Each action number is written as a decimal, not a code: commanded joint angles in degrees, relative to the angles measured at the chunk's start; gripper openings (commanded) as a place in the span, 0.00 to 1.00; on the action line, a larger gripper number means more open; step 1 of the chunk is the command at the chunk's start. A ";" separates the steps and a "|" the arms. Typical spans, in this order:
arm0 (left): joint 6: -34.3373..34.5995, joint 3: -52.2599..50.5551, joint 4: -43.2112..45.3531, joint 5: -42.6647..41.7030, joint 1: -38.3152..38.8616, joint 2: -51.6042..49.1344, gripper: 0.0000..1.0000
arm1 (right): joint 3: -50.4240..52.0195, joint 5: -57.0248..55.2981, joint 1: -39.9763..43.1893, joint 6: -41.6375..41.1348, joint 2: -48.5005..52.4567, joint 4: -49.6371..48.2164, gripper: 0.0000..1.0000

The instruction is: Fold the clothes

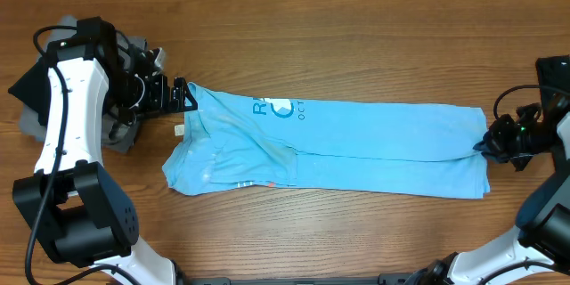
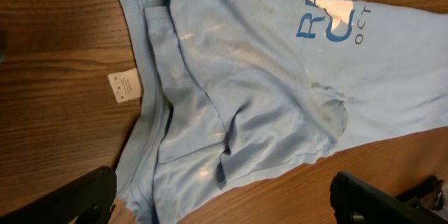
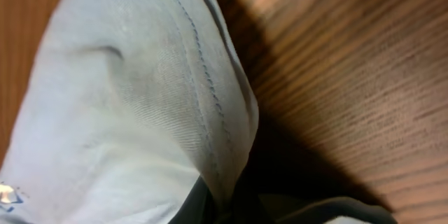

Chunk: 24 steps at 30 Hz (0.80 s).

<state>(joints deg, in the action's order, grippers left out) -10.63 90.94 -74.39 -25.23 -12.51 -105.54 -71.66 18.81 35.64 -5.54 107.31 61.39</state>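
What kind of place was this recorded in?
Likely a robotics lab bench: a wood-grain table, a left arm and right arm over it, a blue T-shirt laid out, dark garments piled aside.

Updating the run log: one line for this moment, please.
right gripper: shut on sky-blue T-shirt hem | left gripper: open, over opposite end
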 commanded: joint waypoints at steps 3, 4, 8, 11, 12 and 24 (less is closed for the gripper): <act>0.37 0.74 -1.07 -0.13 -0.31 0.66 1.00 | -1.11 -2.99 -3.45 -3.39 -1.51 0.52 0.04; 0.37 0.74 -1.29 -0.13 -0.31 0.66 1.00 | -1.11 -2.97 -4.37 -3.54 -1.51 0.83 0.04; 0.37 0.74 -1.92 -0.13 -0.33 0.66 1.00 | -1.11 -4.00 -9.60 -4.76 -1.55 2.95 0.04; 0.37 0.74 -2.08 -0.13 -0.33 0.66 1.00 | -1.11 -4.85 -13.84 -5.73 -1.55 4.46 0.04; 0.37 0.74 -2.12 -0.13 -0.31 0.66 1.00 | -1.11 -5.79 -15.65 -6.71 -1.55 5.01 0.04; 0.42 0.74 -2.34 -0.33 -0.31 0.66 1.00 | -1.14 -11.30 -31.50 -14.88 -1.57 6.64 0.04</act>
<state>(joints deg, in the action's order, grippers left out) -10.63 90.94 -76.62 -25.23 -12.51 -105.54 -71.68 9.26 5.98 -16.71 107.31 68.07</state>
